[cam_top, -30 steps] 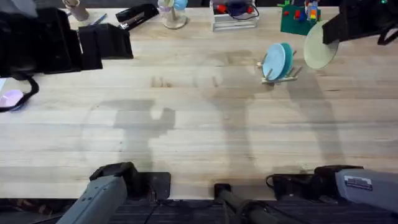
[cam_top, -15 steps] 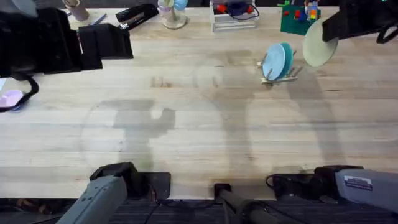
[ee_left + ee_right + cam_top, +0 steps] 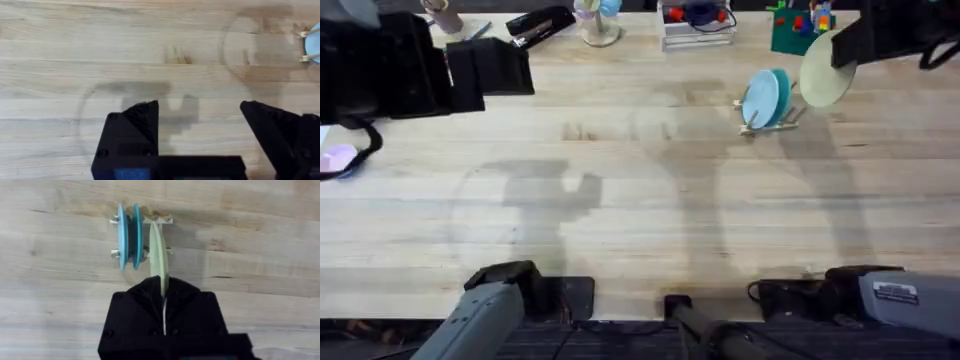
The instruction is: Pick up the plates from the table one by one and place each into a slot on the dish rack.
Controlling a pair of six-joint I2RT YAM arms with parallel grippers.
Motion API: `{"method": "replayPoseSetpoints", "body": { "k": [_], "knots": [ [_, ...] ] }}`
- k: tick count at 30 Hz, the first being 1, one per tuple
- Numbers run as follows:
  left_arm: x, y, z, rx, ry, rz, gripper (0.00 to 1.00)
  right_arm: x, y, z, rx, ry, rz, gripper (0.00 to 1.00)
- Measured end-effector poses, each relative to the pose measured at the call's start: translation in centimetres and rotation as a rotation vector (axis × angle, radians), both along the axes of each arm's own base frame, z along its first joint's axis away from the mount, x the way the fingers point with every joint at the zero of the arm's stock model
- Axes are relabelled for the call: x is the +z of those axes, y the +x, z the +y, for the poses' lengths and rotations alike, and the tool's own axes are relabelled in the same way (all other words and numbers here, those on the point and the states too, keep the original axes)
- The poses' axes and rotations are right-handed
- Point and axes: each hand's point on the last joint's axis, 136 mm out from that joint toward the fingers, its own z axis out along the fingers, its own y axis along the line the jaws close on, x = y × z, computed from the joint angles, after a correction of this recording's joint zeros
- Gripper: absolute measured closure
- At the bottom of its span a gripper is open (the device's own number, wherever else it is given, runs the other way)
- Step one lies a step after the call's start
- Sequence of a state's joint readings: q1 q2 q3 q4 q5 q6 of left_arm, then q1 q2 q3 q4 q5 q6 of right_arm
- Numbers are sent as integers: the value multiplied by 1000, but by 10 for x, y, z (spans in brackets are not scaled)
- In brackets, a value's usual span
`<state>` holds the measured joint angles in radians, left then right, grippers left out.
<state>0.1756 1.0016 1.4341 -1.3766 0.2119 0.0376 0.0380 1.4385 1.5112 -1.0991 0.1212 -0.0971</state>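
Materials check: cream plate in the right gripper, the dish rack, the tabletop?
Cream-yellow plate: looks like matte plastic or melamine; thin edge, even colour, no glare. Ceramic not ruled out.
Dish rack: light unfinished-looking wood, thin pale pegs.
Table: wooden planks, visible grain and seams, dull satin finish.
Right gripper: shut on the plate's edge.

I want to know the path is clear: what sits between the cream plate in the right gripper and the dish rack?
Nothing: in the overhead view a bare gap separates the cream plate from the dish rack.
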Motion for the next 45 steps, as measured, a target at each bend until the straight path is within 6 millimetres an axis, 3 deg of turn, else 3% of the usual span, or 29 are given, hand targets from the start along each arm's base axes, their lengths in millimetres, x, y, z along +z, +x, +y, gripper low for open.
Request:
{"method": "replayPoseSetpoints", "body": {
  "k": [24,33,45],
  "knots": [
    [0,0,0,0,0,0,6,-40,20,2,-8,11,102,973],
    [0,0,0,0,0,0,6,-42,26,3,-10,12,90,973],
    [0,0,0,0,0,0,6,-64,33,3,-16,15,146,973]
  ]
}}
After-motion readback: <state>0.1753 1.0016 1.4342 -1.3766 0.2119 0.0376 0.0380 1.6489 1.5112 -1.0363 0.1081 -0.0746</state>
